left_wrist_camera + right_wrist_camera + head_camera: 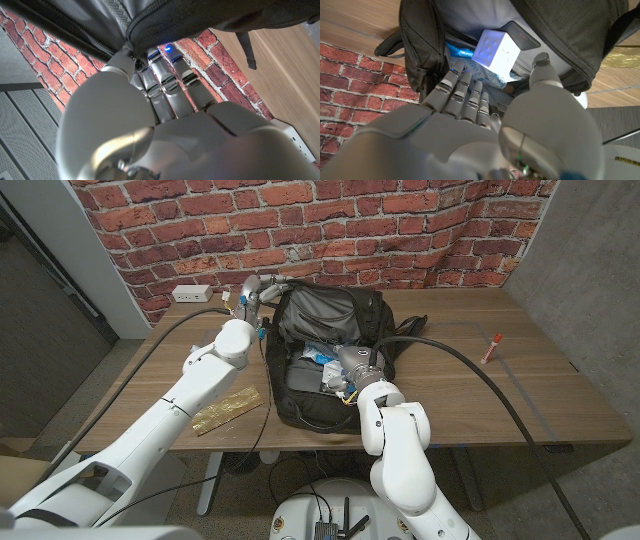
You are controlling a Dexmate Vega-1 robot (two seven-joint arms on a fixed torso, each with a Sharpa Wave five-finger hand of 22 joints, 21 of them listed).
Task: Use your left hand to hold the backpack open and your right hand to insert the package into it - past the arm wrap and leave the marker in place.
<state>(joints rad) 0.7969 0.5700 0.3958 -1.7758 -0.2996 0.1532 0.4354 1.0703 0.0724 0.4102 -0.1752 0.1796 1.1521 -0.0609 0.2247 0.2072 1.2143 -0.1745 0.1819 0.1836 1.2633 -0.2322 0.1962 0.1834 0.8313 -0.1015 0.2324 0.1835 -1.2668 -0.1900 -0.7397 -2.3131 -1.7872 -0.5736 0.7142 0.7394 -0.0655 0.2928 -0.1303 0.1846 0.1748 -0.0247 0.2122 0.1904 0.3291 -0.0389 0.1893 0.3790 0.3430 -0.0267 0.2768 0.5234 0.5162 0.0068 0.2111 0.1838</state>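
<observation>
The black backpack (335, 315) lies unzipped in the middle of the table. My left hand (252, 296) grips its upper rim (165, 22) at the far left and holds the flap up. My right hand (350, 372) reaches into the opening with fingers (465, 92) stretched out and thumb apart, its fingertips against a blue-and-white plastic package (466, 64) inside. A white box with dots (497, 50) sits deeper in the backpack, just beyond the fingers. The red marker (491, 347) lies on the table far to the right, apart from both hands.
A flat gold piece (228, 410) lies on the table by my left forearm, near the front edge. A white power strip (192, 293) sits at the back left against the brick wall. Black cables run from both wrists across the table.
</observation>
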